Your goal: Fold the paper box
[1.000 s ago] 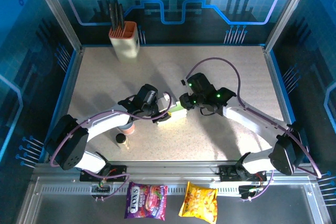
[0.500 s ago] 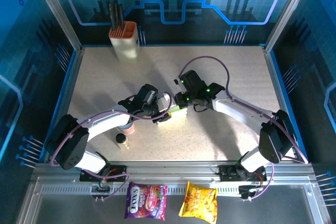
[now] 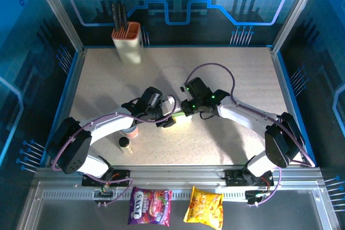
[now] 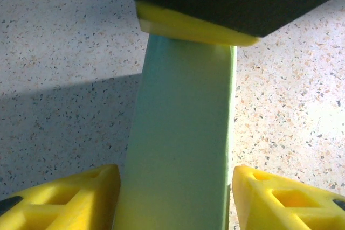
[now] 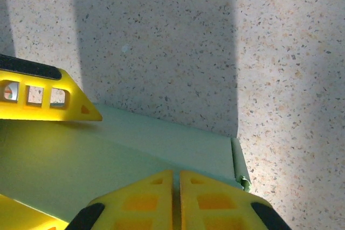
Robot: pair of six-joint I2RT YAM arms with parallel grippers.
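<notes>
Paper box (image 4: 180, 133) sits between the parted, released fingers of the left gripper (image 4: 175, 179). Its far end meets the right gripper (image 5: 176, 179), whose fingers are clenched together; I cannot tell if cardboard is pinched. Its long axis runs gripper to gripper. One box and two grippers occupy the middle of the bench (image 3: 232, 68).

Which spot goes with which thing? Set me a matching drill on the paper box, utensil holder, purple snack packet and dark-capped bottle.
Things: 1 paper box; 2 utensil holder; 3 purple snack packet; 4 dark-capped bottle.
Places: A far left corner of the table; B grey ledge below the table's near edge; C middle of the table; D left part of the table, toward its near edge.
Pairs: 1-C, 2-A, 3-B, 4-D.
</notes>
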